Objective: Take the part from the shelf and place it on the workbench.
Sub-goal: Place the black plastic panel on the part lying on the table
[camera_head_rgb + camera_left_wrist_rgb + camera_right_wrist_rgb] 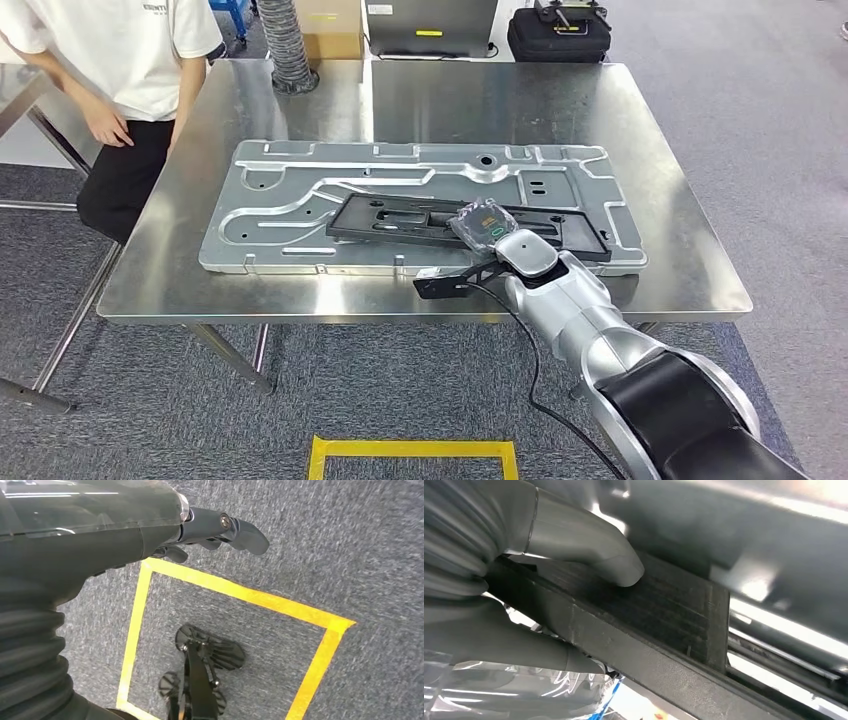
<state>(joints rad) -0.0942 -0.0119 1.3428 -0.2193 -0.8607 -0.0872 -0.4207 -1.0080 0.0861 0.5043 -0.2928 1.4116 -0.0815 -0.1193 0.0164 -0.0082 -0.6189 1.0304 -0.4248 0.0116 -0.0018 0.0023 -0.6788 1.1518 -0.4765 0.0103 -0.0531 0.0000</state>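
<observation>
Two hands to list, then the bench and what lies beyond it

Left hand (pixel 220 530): hangs over grey carpet marked with a yellow tape square (pixel 250 597); fingers spread loosely, nothing in them

Right hand (pixel 488 228): reaches over the near edge of the workbench (pixel 690 290); thumb (pixel 594 555) pressed on one face of the black part (pixel 400 217), fingers under the other, so it grips the part by its near long edge, close to the middle. A clear plastic wrap covers the back of the hand

Black part: long flat frame with cut-outs, lying across the large metal panel (pixel 300 200) that rests on the workbench, touching it along most of its length as far as the head view tells; whether the gripped edge is fully down cannot be told

Step in hand, by judgement: placing, near its finish; the part is already over the bench and off the shelf. Next move calls for settling the held edge flat, loosening thumb and fingers, and drawing the hand back toward the near edge without dragging the part

Far side: a person in a white shirt (pixel 120 50) sits at the bench's far left corner; a ribbed hose (pixel 288 45) and a black case (pixel 558 35) sit beyond
</observation>
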